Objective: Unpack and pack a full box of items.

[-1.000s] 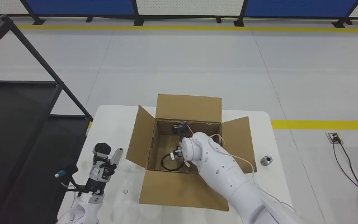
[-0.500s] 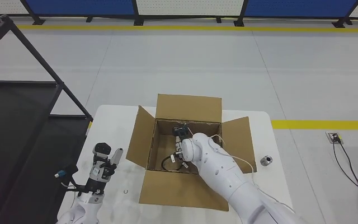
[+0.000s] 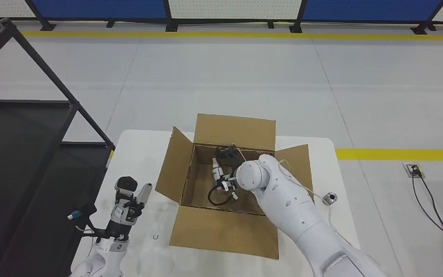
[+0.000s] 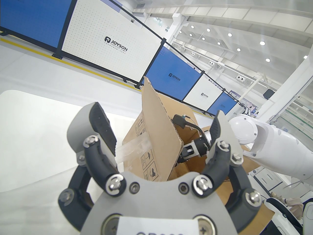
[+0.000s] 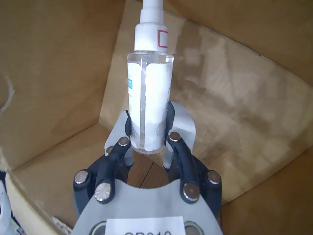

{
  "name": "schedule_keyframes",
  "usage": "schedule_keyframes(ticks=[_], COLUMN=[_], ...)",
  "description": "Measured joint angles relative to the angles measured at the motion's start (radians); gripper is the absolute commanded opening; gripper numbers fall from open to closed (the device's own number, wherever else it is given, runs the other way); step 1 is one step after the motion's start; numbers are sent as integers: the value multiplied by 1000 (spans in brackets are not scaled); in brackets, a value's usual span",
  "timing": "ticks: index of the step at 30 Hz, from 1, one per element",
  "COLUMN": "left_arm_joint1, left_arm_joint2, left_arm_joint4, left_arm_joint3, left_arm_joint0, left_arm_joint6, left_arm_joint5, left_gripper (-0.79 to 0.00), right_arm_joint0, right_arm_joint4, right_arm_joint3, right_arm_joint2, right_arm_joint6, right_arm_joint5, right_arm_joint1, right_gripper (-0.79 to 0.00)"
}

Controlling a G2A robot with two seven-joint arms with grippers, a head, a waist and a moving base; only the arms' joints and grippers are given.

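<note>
The open cardboard box (image 3: 181, 173) stands in the middle of the white table. My right gripper (image 5: 149, 123) is shut on a clear spray bottle (image 5: 149, 86) with a white pump cap, holding it by its lower end above the box floor. From above, the right gripper (image 3: 225, 182) and the bottle (image 3: 216, 169) are inside the box near its back left. A black cable loop (image 3: 218, 199) and a dark item (image 3: 225, 152) in the box are parts of the right gripper. My left gripper (image 3: 129, 199) is open at the table's left side, apart from the box (image 4: 156, 133), with nothing between its fingers.
A small metal cylinder (image 3: 331, 199) stands on the table right of the box. A thin ring (image 3: 156, 237) lies near the front left. A black rack (image 3: 41, 159) stands left of the table. All four box flaps are folded outward.
The right arm has turned its gripper a little, so the bottle now shows in its gripper inside the box. The left arm has kept still.
</note>
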Motion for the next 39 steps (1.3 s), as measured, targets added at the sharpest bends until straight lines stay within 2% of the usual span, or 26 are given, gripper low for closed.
schedule_keyframes(ticks=[6,10,13,16,19,29,33,36,39], left_arm_joint1=[0,0,0,0,0,0,0,0,0], left_arm_joint2=[0,0,0,0,0,0,0,0,0], left_arm_joint4=[0,0,0,0,0,0,0,0,0], left_arm_joint3=[0,0,0,0,0,0,0,0,0], left_arm_joint0=[0,0,0,0,0,0,0,0,0], left_arm_joint6=[0,0,0,0,0,0,0,0,0], left_arm_joint5=[0,0,0,0,0,0,0,0,0], left_gripper=[0,0,0,0,0,0,0,0,0], right_arm_joint0=[-134,-300,-408,-468,-484,-483,-506,-556,-649], right_arm_joint4=[-44,-43,-11,11,18,17,15,48,90], right_arm_joint3=[-270,-550,-713,-800,-818,-816,-834,-896,-1007], right_arm_joint2=[129,255,335,383,394,392,397,459,559], right_arm_joint6=[75,112,110,62,30,32,-12,-31,-38], right_arm_joint5=[-83,-189,-261,-291,-294,-293,-302,-348,-391], right_arm_joint1=[85,143,170,182,185,185,189,205,227], right_gripper=[-785,-785,-785,-785,-785,-785,-785,-785,-785])
